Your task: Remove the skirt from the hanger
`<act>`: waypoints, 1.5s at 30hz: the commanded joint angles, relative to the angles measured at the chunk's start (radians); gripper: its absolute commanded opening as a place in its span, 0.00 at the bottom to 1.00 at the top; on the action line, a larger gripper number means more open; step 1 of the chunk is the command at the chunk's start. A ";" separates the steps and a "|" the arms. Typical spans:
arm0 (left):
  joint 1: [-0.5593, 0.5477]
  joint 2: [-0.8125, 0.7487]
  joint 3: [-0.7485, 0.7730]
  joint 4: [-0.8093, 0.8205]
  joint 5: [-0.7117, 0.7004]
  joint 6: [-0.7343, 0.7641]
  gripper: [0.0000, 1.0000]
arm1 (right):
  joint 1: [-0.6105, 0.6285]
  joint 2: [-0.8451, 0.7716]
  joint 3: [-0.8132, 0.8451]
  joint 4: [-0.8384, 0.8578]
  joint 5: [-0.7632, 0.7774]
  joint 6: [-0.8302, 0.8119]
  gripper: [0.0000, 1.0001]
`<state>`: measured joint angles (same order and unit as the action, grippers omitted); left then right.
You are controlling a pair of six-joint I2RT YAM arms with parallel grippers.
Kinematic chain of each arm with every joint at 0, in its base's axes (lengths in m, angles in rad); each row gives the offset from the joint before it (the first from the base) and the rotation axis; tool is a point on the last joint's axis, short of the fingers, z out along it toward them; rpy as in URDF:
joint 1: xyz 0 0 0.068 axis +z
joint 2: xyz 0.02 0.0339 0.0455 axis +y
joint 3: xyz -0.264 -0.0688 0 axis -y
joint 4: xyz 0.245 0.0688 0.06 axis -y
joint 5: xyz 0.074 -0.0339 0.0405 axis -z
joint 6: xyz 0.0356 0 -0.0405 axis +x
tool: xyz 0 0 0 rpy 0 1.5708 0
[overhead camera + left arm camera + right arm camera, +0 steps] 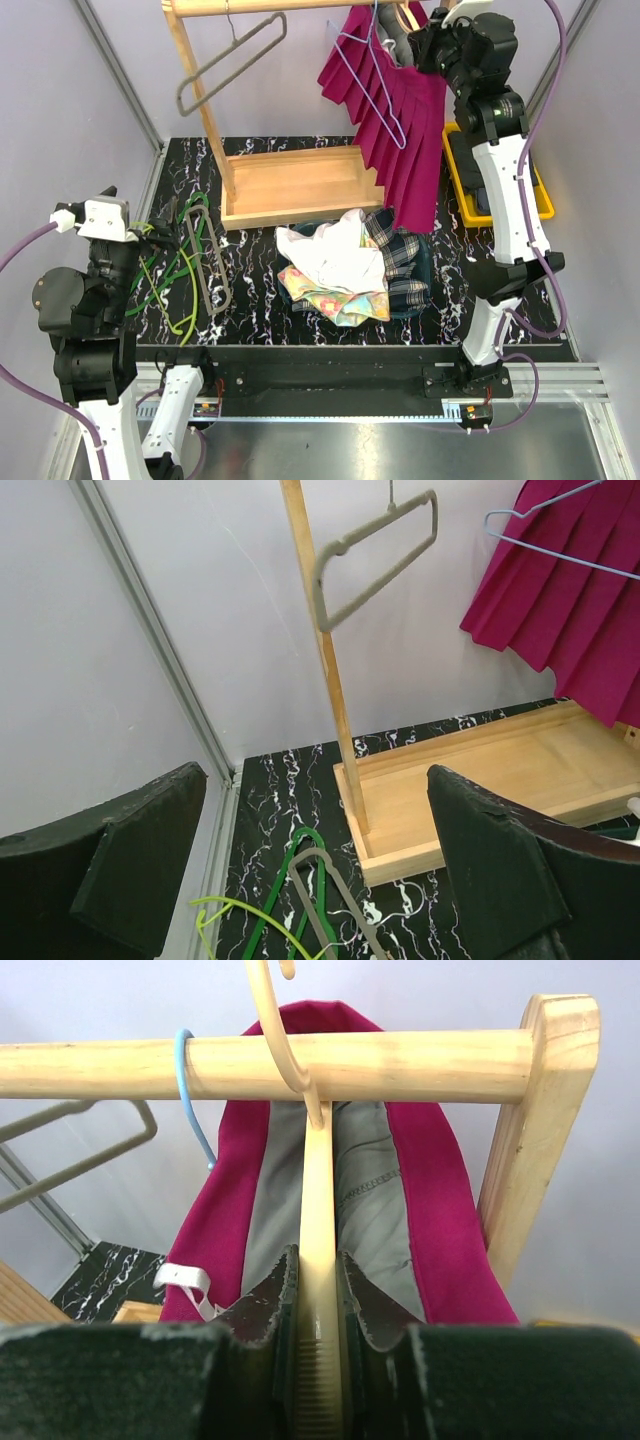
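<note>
Right hand clamps cream hanger; magenta skirt draped just beyond.

You have a magenta skirt, grey-lined, on a cream hanger. Your table is black, veined white. Bin yellow. Plaid garment dark with white; shirt white; floral cloth pastel.
</note>
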<state>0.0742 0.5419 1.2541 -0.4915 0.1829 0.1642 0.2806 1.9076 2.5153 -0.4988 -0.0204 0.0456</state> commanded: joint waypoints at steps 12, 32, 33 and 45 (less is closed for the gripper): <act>0.004 -0.019 0.024 0.005 0.024 -0.022 0.99 | -0.003 -0.596 -0.713 0.224 0.054 -0.039 0.00; 0.004 0.016 0.084 -0.067 0.665 -0.210 0.99 | -0.004 -1.237 -0.779 -0.360 -0.269 0.084 0.00; 0.004 0.018 0.074 -0.052 0.705 -0.239 0.99 | -0.003 -1.221 -0.742 -0.356 -0.367 0.108 0.00; 0.004 0.032 0.021 0.435 0.894 -0.727 0.99 | -0.003 -1.035 -0.552 -0.060 -0.711 0.396 0.00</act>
<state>0.0742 0.5407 1.2339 -0.2714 1.0077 -0.3542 0.2787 0.8154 1.9678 -0.8116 -0.5945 0.3229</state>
